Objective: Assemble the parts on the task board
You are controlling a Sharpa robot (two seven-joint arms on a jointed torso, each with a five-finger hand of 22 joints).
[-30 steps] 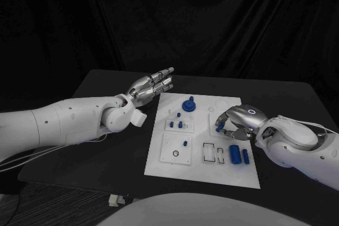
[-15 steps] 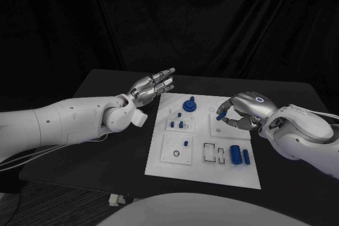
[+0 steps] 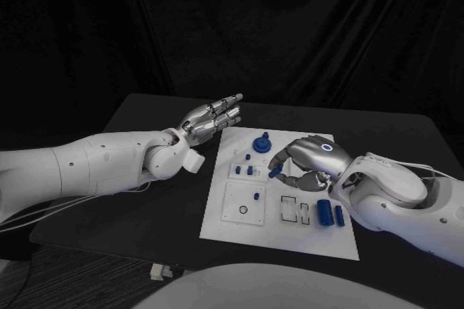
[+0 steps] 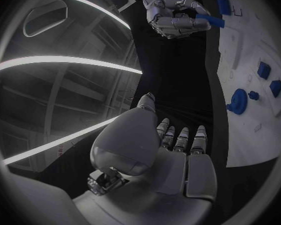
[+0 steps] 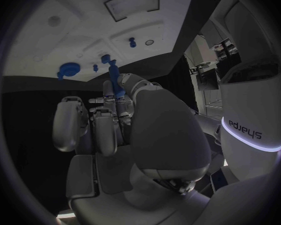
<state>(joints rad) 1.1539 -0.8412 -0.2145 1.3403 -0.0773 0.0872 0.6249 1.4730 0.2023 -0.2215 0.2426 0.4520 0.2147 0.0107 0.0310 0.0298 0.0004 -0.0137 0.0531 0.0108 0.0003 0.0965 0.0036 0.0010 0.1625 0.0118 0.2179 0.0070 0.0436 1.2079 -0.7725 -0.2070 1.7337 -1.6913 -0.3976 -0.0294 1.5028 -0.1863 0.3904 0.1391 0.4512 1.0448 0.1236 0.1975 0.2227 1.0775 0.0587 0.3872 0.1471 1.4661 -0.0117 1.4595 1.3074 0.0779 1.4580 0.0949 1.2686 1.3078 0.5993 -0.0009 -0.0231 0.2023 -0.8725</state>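
Across the black table (image 3: 145, 208) in the head view, the task board (image 3: 280, 235) lies centred, bare tabletop on every side. The right hand (image 3: 304, 165) hovers over the board's middle, pinching a small blue part (image 3: 275, 170) in its fingertips. The left hand (image 3: 208, 118) floats off the board's far left corner, fingers straight and apart, holding nothing. Two blue cylinders (image 3: 330, 212) lie near the board's right edge.

From the left wrist, the left hand (image 4: 172, 155) stays flat beside the board edge (image 4: 225, 135); the right hand (image 4: 172, 15) grips the part (image 4: 210, 20).

From the right wrist, the part (image 5: 118, 85) stands upright between the fingertips (image 5: 109, 92).
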